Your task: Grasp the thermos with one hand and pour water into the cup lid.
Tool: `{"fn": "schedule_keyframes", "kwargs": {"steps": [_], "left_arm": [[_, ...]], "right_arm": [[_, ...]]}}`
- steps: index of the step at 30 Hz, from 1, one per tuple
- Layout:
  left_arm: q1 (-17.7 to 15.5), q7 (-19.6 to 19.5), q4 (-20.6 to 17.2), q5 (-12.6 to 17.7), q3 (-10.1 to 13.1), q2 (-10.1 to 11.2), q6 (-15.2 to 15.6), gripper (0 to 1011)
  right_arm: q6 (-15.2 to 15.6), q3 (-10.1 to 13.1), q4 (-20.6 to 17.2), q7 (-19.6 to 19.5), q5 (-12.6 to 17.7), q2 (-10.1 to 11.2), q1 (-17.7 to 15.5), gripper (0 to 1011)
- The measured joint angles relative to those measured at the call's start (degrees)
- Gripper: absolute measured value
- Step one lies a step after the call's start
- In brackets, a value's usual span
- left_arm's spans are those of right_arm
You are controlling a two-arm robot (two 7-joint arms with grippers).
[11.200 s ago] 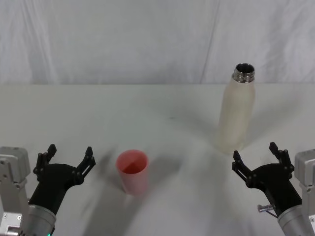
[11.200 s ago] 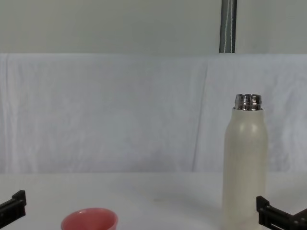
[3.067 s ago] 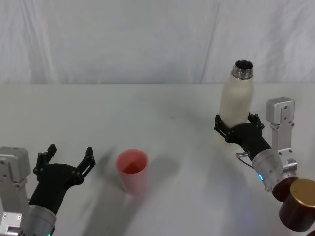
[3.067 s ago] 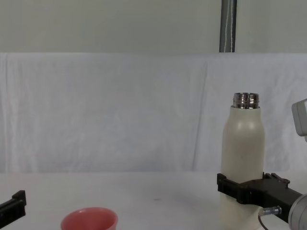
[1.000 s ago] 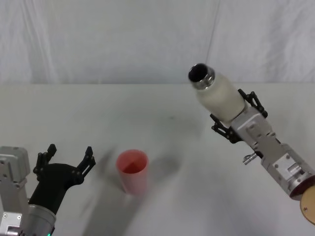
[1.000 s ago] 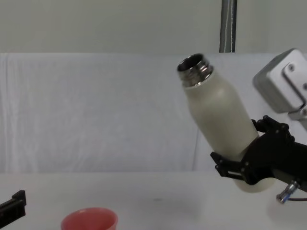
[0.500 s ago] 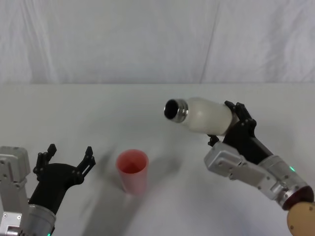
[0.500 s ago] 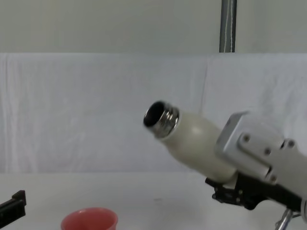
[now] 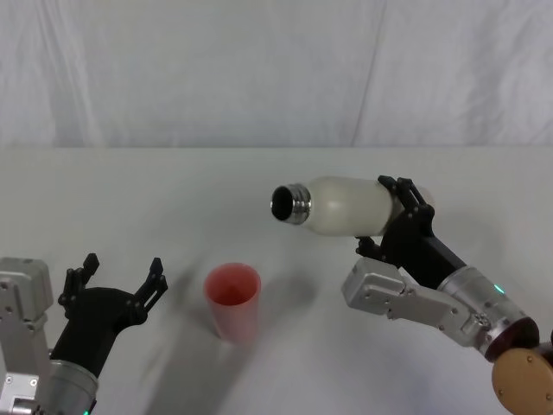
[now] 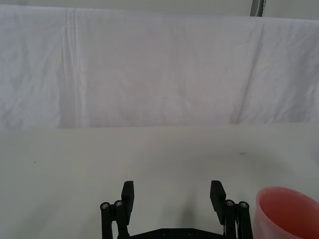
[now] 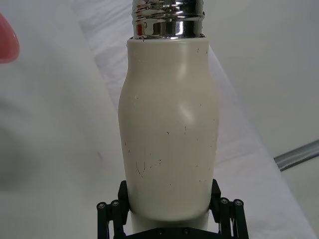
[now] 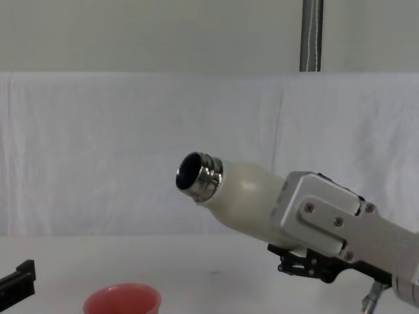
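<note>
I had the right gripper [image 9: 399, 210] clamped on the thermos [image 9: 346, 206] near its base, fingers [image 11: 223, 211] on either side of the body. The bottle was off the table [image 9: 259, 173], tipped almost level, with the steel neck [image 9: 289, 203] pointing away from the gripper toward my left side. The cup lid [image 9: 232, 301] stood upright on the table, lower than the neck and further left of it, well apart from the gripper, so the mouth was not yet over the cup.

Risk as I judged it: tipping further from there would send water onto the table short of the cup, since the mouth sat to the right of the rim. The grip was low on a smooth body, so the bottle might twist or slip as weight shifted toward the neck. A fast pour could also knock the light cup over.

The left gripper [image 9: 112, 290] was parked with fingers apart, holding nothing, just left of the cup.
</note>
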Motion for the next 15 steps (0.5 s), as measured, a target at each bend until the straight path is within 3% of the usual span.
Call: {"fn": "schedule_keyframes", "kwargs": {"steps": [15], "left_arm": [[0.0, 0.0, 0.0, 0.0, 0.0, 0.0, 0.0, 1001]], "right_arm": [[-1.7, -3.2, 0.7, 0.6, -2.3, 0.8, 2.3, 949]]}}
